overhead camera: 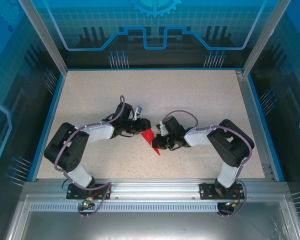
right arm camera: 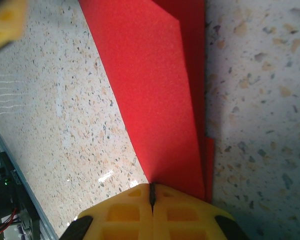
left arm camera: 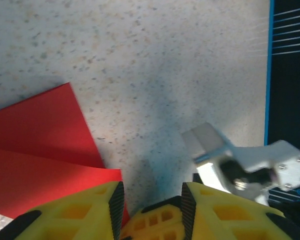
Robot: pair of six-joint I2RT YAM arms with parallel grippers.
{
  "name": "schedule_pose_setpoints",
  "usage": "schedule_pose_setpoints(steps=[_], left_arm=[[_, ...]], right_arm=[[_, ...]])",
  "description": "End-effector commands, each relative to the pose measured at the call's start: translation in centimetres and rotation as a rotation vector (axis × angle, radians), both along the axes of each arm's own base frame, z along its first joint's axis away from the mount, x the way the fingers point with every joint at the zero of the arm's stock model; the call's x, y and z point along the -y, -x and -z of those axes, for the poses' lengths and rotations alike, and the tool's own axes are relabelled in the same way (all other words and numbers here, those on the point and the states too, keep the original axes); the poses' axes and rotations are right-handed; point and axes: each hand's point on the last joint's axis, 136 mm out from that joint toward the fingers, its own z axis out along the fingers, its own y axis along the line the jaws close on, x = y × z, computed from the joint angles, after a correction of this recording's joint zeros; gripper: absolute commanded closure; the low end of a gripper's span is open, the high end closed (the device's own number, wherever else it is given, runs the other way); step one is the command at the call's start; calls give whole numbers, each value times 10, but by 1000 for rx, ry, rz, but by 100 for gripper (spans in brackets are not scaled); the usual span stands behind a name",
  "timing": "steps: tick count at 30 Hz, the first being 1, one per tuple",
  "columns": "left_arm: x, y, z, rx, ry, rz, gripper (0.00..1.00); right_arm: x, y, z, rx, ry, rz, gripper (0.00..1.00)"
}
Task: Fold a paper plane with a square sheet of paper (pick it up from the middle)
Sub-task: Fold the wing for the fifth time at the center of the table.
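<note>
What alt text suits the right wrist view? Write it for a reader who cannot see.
Folded red paper lies on a speckled table, narrowing from the top of the frame towards the right gripper. Its yellow fingers are pressed shut, their seam meeting the paper's left edge.

The paper plane (right arm camera: pixel 160 100) was thin red paper, matt and faintly grainy, its creases sharp. The table (overhead camera: pixel 200 100) beneath looked like speckled stone-effect laminate, smooth with a dull sheen. The left gripper (left arm camera: pixel 152 202) and right gripper (right arm camera: pixel 151 192) were moulded yellow plastic with a satin finish, and the left one's pads (left arm camera: pixel 116 202) looked like ribbed black rubber. The frame rail (overhead camera: pixel 150 192) was bare brushed metal, and the blue wall panels (overhead camera: pixel 215 25) shone glossy.
</note>
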Motion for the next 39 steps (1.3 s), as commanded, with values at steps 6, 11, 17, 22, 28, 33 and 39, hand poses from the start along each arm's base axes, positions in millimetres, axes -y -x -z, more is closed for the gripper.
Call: schedule_pose_setpoints(steps=[6, 11, 17, 22, 28, 33, 39], left_arm=[[1, 1, 25, -30, -3, 5, 58], [-9, -5, 50, -62, -87, -26, 58], [-16, 3, 70, -117, -143, -26, 61], [-19, 9, 76, -134, -146, -31, 61], [-18, 9, 75, -137, -143, -31, 61], [-18, 8, 74, -138, -143, -36, 61], [-20, 9, 78, -142, -154, -38, 61]], right_arm=[[29, 19, 40, -105, 145, 45, 100], [21, 13, 25, -69, 102, 30, 100], [3, 0, -17, 18, 6, 3, 97], [-14, -7, -35, 51, -54, -24, 95], [-25, -14, -15, 23, -10, -28, 94], [-10, -5, 26, -45, 81, 13, 94], [-6, 0, 20, -40, 66, 8, 94]])
